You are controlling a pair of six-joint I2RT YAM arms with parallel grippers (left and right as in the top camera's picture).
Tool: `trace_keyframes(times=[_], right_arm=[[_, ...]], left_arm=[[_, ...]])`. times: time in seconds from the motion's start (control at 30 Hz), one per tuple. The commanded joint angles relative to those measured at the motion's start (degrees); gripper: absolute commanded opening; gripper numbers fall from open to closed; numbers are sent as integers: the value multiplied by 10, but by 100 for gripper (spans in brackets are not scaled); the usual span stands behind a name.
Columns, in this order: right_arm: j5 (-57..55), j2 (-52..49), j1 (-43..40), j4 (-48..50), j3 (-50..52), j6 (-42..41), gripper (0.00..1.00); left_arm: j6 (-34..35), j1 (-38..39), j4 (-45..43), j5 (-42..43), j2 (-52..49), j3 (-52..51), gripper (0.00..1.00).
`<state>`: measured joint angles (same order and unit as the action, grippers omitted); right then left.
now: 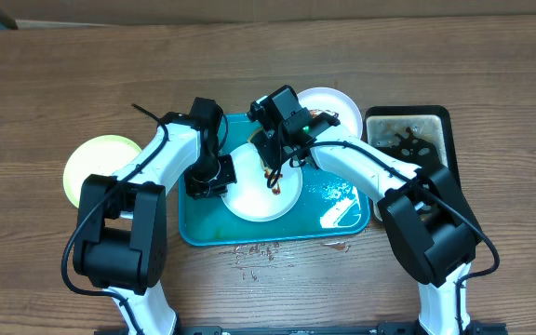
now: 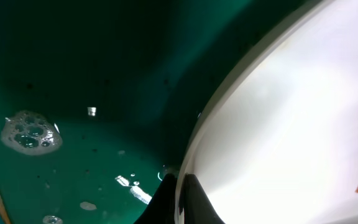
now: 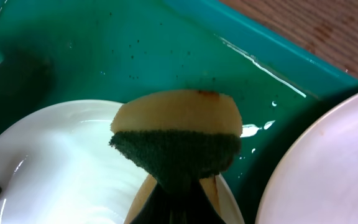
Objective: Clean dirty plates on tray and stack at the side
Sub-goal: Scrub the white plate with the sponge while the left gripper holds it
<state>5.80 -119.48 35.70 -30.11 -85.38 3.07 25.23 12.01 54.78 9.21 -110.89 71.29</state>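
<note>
A white plate [image 1: 266,195] with a brown sauce smear lies on the teal tray [image 1: 203,228]. My left gripper [image 1: 214,177] is shut on that plate's left rim; the left wrist view shows the rim [image 2: 229,99] pinched between the jaws [image 2: 180,202]. My right gripper [image 1: 282,149] is shut on a yellow and green sponge [image 3: 179,134] over the plate's far edge [image 3: 61,155]. A second white plate [image 1: 335,100] sits past the tray's far right corner and shows in the right wrist view [image 3: 328,168]. A pale yellow-green plate [image 1: 91,167] lies on the table at left.
A black-rimmed basin [image 1: 408,140] of dirty water stands right of the tray. Soapy water and foam [image 1: 338,200] cover the tray's right part; bubbles show in the left wrist view [image 2: 30,132]. Brown drips [image 1: 268,249] mark the table before the tray.
</note>
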Motion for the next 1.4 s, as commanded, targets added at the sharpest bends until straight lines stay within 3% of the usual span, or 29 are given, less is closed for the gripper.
trace_keyframes(times=[0.0,0.6,1.07,1.37], right_arm=[[-11,-2,3,5,-1,19,4],[-10,-41,28,-10,-1,30,4],[-10,-41,32,-177,-2,29,4],[60,-41,32,-259,-2,11,4]], left_arm=[[-15,9,0,-17,0,-3,4],[-15,9,2,-17,0,-3,4],[-14,9,4,-17,0,-3,4],[-15,9,4,-19,0,-3,4]])
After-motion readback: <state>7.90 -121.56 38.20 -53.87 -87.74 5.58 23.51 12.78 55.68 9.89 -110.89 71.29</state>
